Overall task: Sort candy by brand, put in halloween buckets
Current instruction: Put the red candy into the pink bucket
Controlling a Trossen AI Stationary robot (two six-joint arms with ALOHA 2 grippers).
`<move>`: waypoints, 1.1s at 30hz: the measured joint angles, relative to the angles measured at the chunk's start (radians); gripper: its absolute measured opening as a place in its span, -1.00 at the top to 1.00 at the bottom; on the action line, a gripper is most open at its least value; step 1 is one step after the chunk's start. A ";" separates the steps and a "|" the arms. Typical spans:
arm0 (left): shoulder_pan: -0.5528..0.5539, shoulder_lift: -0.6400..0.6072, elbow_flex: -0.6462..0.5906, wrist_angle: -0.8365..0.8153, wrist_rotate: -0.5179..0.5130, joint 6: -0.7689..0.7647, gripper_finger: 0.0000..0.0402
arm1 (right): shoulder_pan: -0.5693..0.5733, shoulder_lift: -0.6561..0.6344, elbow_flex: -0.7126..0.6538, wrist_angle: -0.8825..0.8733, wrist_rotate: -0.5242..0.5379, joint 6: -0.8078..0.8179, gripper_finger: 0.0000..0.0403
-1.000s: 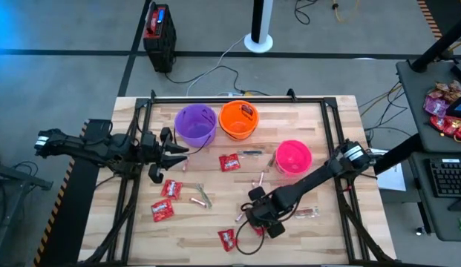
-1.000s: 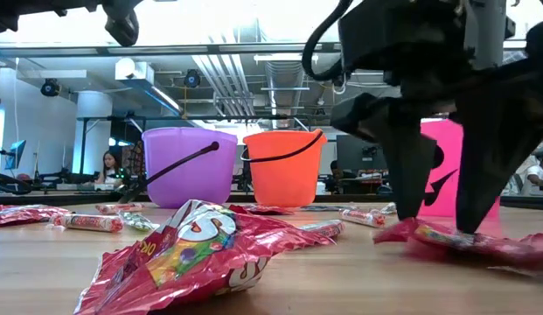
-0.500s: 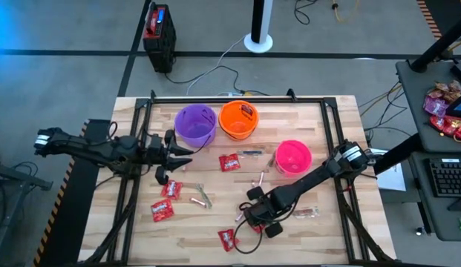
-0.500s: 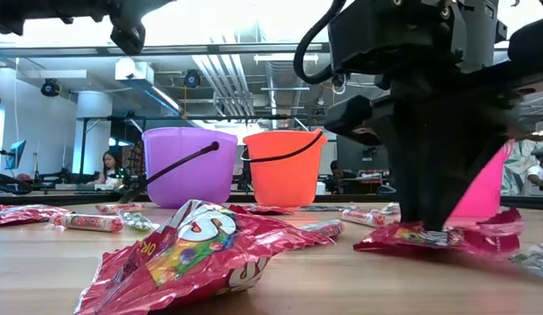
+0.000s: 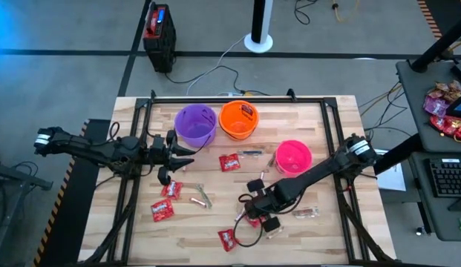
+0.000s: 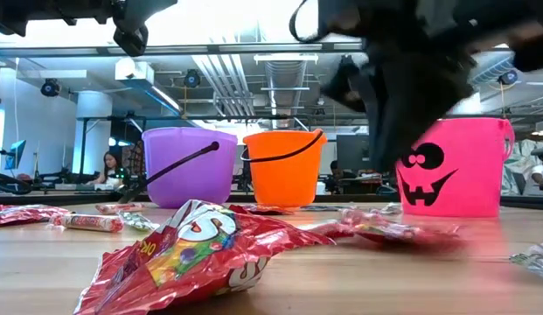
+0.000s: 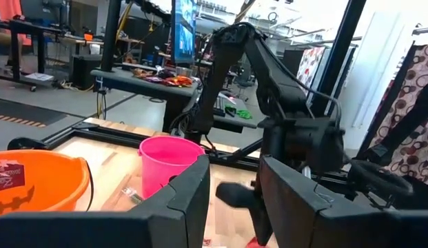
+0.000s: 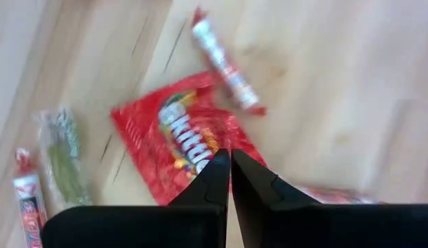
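Three buckets stand on the table's far half: purple (image 5: 195,123), orange (image 5: 238,119) and pink (image 5: 293,156). Red square packets and thin sticks lie scattered on the wood. My right gripper (image 5: 256,213) is over the near middle of the table, shut above a red packet (image 8: 186,141), which also shows low by the table in the low view (image 6: 389,232). My left gripper (image 5: 180,153) hovers open and empty beside the purple bucket, above the table; its two fingers show apart in the left wrist view (image 7: 234,200). My right gripper has its two fingertips together above the red packet, not touching it (image 8: 220,153). The fingers slant down from the table's right and far side. The packet spreads out past the fingertips, low at the table; whether it is clear of the wood I cannot tell.
Other red packets lie on the table (image 5: 229,162), (image 5: 171,188), (image 5: 162,211), (image 5: 227,239), with sticks among them (image 5: 200,196), (image 5: 307,213). A printed label is on the orange bucket (image 5: 247,111). A black frame rail (image 5: 237,99) borders the table. A black and red device (image 5: 159,28) stands on the floor.
My right gripper's fingers stood apart on either side of the red packet, then shut on it; the gripper has since risen and gone toward the table's left, and the packet has shifted left with it. My left gripper has moved a little toward the table's right.
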 joint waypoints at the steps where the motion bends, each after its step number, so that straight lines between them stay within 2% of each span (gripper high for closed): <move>1: 0.000 0.000 0.000 0.001 0.000 0.000 0.43 | -0.001 -0.006 0.000 -0.002 0.014 0.000 0.96; 9: 0.000 -0.001 0.000 0.010 0.000 0.001 0.43 | -0.002 -0.077 0.000 -0.009 0.070 0.004 0.96; 15: 0.000 -0.001 0.000 0.010 0.000 0.001 0.43 | -0.002 -0.117 -0.005 -0.027 0.061 0.017 0.96; 20: 0.000 0.004 0.000 0.009 0.000 0.002 0.43 | -0.002 -0.081 -0.016 -0.020 0.019 0.021 0.90; 23: 0.000 0.014 0.000 0.009 0.000 0.002 0.43 | -0.002 -0.030 -0.016 -0.002 -0.021 0.017 0.74; 33: 0.000 0.052 0.000 0.010 0.000 0.002 0.43 | -0.006 0.069 -0.015 0.068 -0.013 -0.011 -0.07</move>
